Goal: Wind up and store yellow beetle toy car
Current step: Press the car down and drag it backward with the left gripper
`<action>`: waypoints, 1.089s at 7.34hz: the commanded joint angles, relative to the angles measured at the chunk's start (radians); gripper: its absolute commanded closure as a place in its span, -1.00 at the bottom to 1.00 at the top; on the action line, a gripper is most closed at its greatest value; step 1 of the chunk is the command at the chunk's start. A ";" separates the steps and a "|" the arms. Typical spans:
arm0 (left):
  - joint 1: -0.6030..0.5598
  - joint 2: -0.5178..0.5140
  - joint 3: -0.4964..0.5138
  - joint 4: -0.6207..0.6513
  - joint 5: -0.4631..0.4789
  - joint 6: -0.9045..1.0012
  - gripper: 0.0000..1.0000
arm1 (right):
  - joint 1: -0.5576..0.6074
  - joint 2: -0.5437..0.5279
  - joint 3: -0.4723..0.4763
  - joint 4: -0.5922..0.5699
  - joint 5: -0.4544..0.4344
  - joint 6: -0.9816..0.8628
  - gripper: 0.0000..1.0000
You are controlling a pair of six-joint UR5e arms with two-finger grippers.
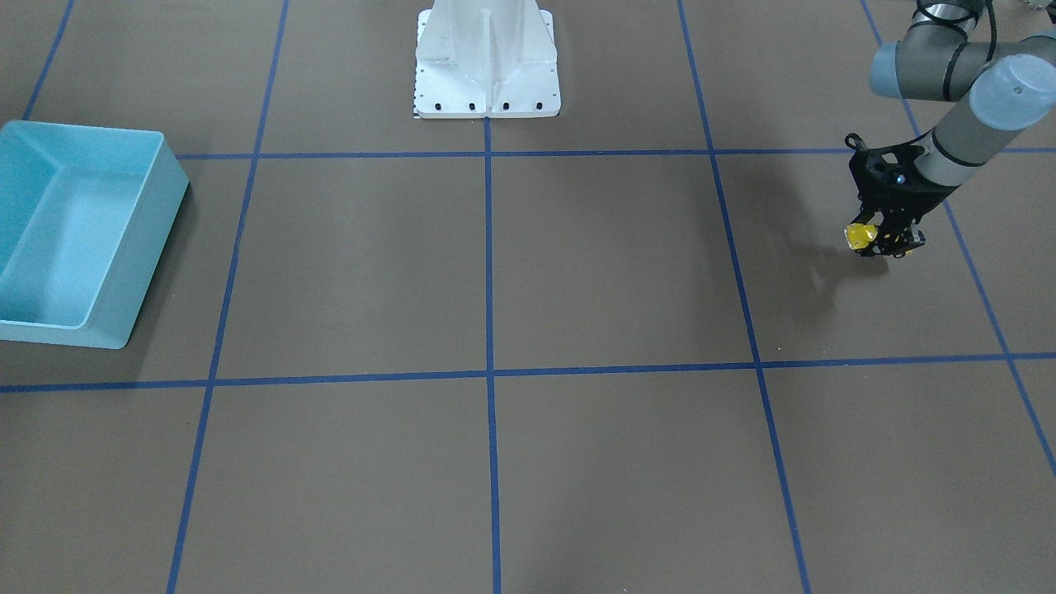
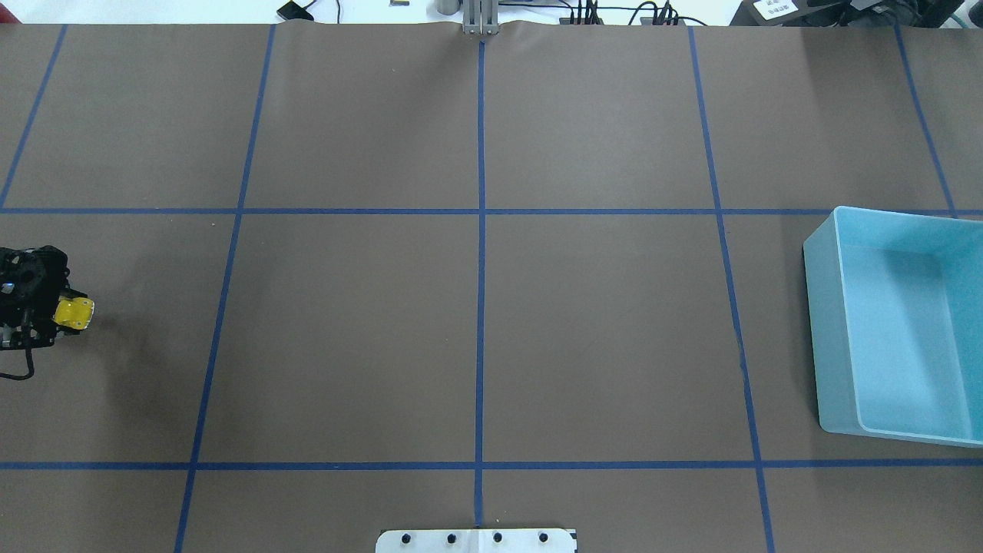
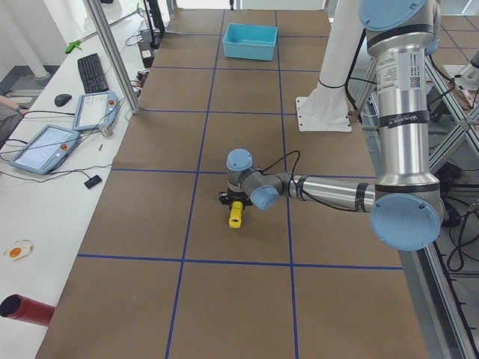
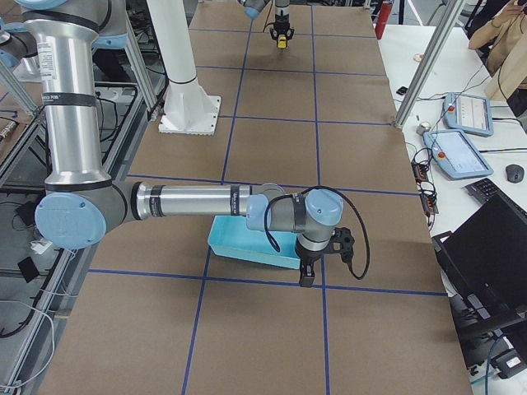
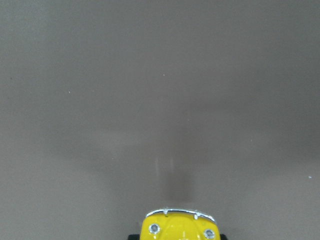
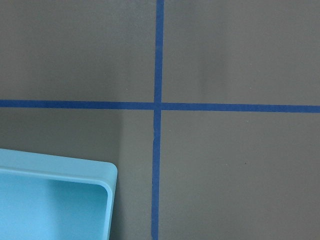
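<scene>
Left gripper (image 1: 889,241) is clamped on the car (image 1: 860,237), up off the table at the robot's left end; right gripper (image 4: 306,278) hangs beside the bin (image 2: 823,330); can't tell how open.

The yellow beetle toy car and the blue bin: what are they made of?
The yellow beetle toy car: glossy painted body, shiny silver bumper; metal or plastic, unclear. The blue bin: smooth, one colour, rounded corners, so likely moulded plastic.
</scene>
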State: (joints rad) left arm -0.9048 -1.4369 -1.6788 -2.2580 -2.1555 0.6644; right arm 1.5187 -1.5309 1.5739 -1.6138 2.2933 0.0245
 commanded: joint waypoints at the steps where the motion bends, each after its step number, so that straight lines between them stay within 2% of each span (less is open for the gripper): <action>1: 0.000 -0.007 0.040 -0.054 -0.026 -0.002 1.00 | 0.000 0.000 0.000 0.000 0.000 -0.002 -1.00; 8: -0.014 -0.010 0.071 -0.080 -0.053 -0.003 1.00 | 0.000 0.003 -0.012 0.000 0.000 -0.002 -1.00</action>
State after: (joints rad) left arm -0.9149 -1.4461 -1.6116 -2.3351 -2.2044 0.6612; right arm 1.5186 -1.5294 1.5669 -1.6137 2.2933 0.0237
